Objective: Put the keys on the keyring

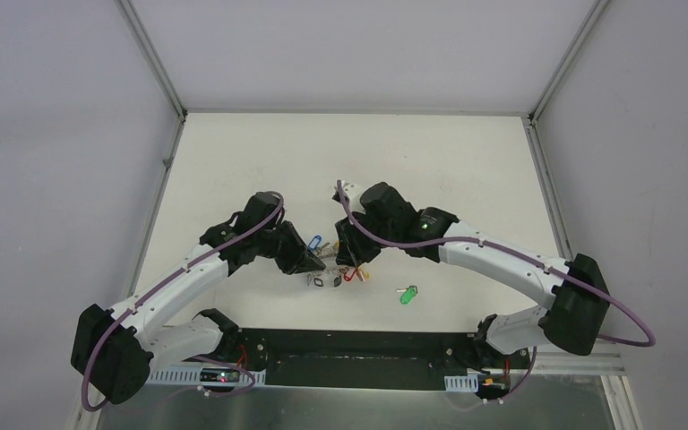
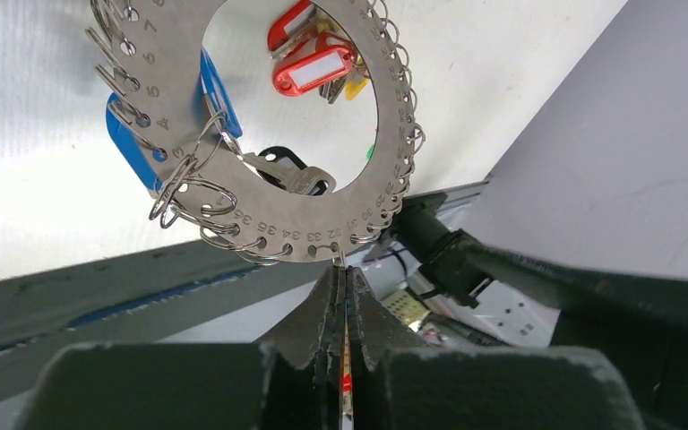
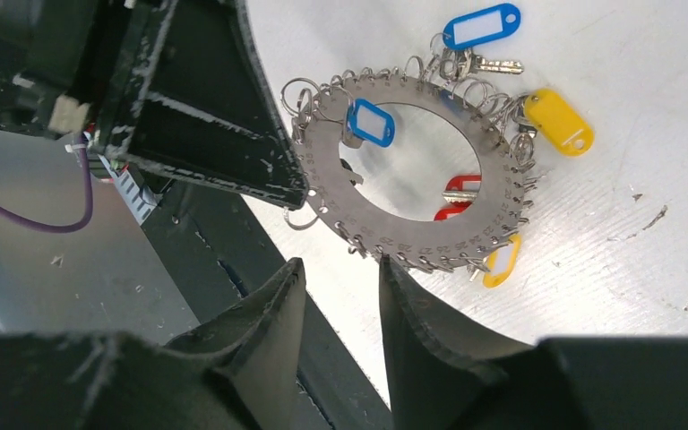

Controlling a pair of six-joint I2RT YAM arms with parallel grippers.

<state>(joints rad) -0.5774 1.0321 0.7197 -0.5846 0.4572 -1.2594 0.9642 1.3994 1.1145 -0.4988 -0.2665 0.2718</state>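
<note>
my left gripper [image 2: 340, 271] clamps the flat silvery numbered metal keyring [image 2: 322, 235] by its rim; my right gripper [image 3: 340, 282] has its jaws apart, just beside it.

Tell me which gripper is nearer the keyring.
Left. The left gripper is shut on the rim of the keyring; the right gripper sits just beside that rim, jaws apart, not gripping it.

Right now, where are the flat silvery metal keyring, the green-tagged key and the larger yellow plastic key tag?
flat silvery metal keyring [image 2: 166, 81], left wrist view, on its numbered band.
green-tagged key [image 1: 408, 294], top view, on its tag.
larger yellow plastic key tag [image 3: 557, 121], right wrist view, mid-tag.
</note>
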